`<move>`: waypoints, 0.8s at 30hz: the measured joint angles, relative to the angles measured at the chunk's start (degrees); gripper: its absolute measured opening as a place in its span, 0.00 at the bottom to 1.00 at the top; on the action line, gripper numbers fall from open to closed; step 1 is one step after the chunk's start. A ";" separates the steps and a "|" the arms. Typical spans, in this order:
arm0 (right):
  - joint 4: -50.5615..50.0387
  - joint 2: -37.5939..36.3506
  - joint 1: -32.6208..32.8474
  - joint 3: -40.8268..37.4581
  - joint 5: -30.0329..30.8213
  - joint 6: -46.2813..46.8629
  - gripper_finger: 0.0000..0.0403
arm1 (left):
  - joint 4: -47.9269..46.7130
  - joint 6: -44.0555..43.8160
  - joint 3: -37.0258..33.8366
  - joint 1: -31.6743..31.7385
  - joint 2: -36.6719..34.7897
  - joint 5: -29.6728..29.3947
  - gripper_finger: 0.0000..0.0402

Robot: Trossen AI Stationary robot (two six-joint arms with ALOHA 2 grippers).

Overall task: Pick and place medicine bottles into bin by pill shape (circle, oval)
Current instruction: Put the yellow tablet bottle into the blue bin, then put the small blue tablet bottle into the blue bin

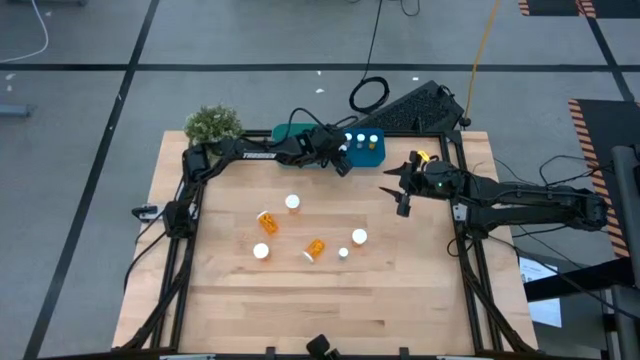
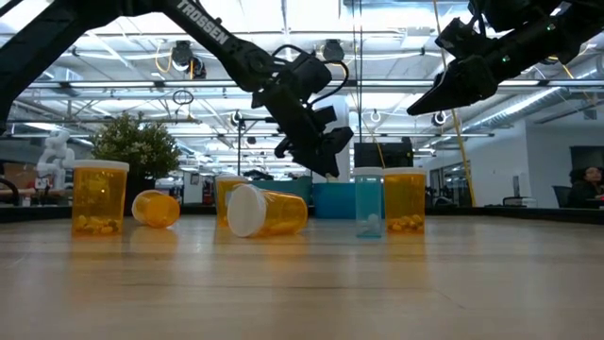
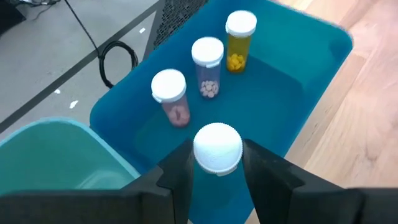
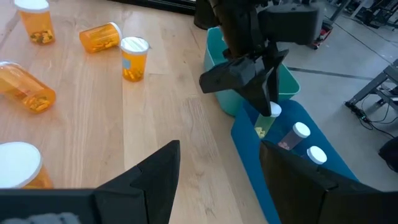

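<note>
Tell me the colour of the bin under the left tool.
Blue bin; left tool holds a bottle. Clearest in left wrist view.

The large medicine bottles (image 1: 266, 222) are translucent orange with white caps. The bottle (image 3: 217, 148) in the left gripper (image 3: 214, 171) shows a white cap. The bins: one blue bin (image 3: 298, 93), one teal bin (image 3: 56, 155). The table (image 1: 300, 300) is light wood grain. Both arms and grippers are black. The plant (image 1: 212, 124) is green.
</note>
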 joint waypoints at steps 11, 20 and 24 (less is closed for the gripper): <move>-0.02 0.00 0.00 0.02 0.00 0.00 0.53 | -0.46 -0.11 0.00 -0.02 0.00 -0.25 0.34; -0.02 0.00 0.00 0.02 -0.01 0.00 0.53 | -0.49 -1.13 0.00 -0.02 0.02 0.39 0.46; -0.02 0.00 0.00 0.02 0.00 -0.02 0.53 | -0.49 -1.25 0.00 -0.03 0.02 0.39 0.48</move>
